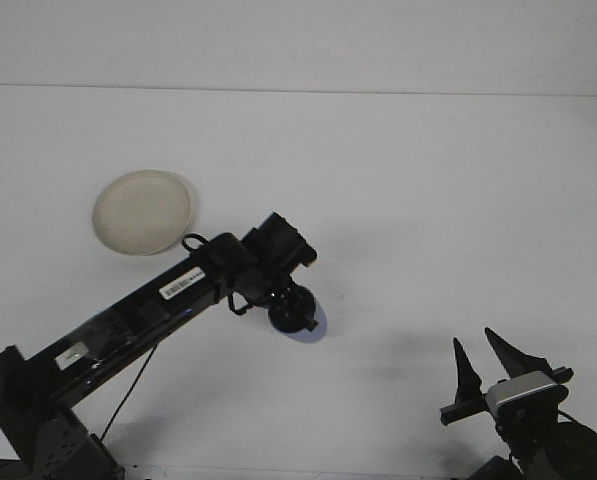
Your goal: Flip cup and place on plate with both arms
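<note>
Cup (311, 326), judged light, rigid and smooth, is pinched at its wall by left jaws (294, 318); right jaws (483, 362) are spread, at four o'clock.

Left claw (290, 315) grips blue cup (311, 325) near plate (142, 212).

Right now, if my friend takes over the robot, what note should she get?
Left gripper: holding the small bluish cup just off the white table, near its front middle.
Right gripper: fingers open, empty, parked at the front right.
Round cream plate: bare, back left.
Done: cup picked up.
Left: whether it is flipped cannot be seen; set it on the plate.
</note>
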### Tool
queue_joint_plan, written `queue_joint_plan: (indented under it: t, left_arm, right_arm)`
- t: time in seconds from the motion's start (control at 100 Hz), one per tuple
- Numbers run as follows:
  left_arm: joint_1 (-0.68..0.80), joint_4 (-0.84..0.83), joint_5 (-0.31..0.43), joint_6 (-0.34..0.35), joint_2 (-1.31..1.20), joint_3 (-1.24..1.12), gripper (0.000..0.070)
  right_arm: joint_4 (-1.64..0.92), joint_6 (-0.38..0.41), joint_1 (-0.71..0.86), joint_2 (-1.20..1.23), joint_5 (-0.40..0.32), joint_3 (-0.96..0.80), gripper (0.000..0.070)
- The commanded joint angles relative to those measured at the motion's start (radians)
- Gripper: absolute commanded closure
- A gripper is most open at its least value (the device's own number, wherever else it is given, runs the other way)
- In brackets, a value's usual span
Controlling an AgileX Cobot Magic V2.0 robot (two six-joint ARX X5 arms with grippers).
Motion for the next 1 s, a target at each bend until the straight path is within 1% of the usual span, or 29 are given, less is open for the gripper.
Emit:
queue_joint_plan:
  t: [0.0, 0.11, 0.27, 0.43, 0.57, 0.74, 0.91, 0.99]
  left_arm:
    - [0.039, -0.031, -0.035, 0.023, -0.005, 0.063, 0.0687]
    - [0.146, -0.074, -0.072, 0.037, -0.010, 0.167, 0.0687]
    - [0.330, -0.094, -0.075, 0.052, -0.009, 0.282, 0.0687]
    - [0.521, -0.093, -0.076, 0.052, -0.002, 0.304, 0.0687]
    - [0.660, -0.096, -0.076, 0.053, 0.035, 0.304, 0.0687]
    - [0.768, -0.080, -0.080, 0.054, 0.100, 0.304, 0.0687]
    - [0.835, -0.059, -0.082, 0.053, 0.187, 0.304, 0.0687]
    - [0.848, -0.062, -0.108, 0.054, 0.229, 0.304, 0.0687]
  right_arm:
    - [0.010, 0.011, 0.006, 0.000, 0.001, 0.005, 0.0367]
    - [0.010, 0.011, 0.006, 0.000, 0.001, 0.005, 0.0368]
    - [0.010, 0.011, 0.006, 0.000, 0.001, 0.005, 0.0367]
    - [0.010, 0.011, 0.006, 0.000, 0.001, 0.005, 0.0367]
    - [0.010, 0.011, 0.006, 0.000, 0.001, 0.005, 0.0368]
    - [0.010, 0.011, 0.006, 0.000, 0.001, 0.005, 0.0367]
    - [0.010, 0.011, 0.006, 0.000, 0.001, 0.005, 0.0368]
    - [0.010, 0.011, 0.006, 0.000, 0.001, 0.005, 0.0368]
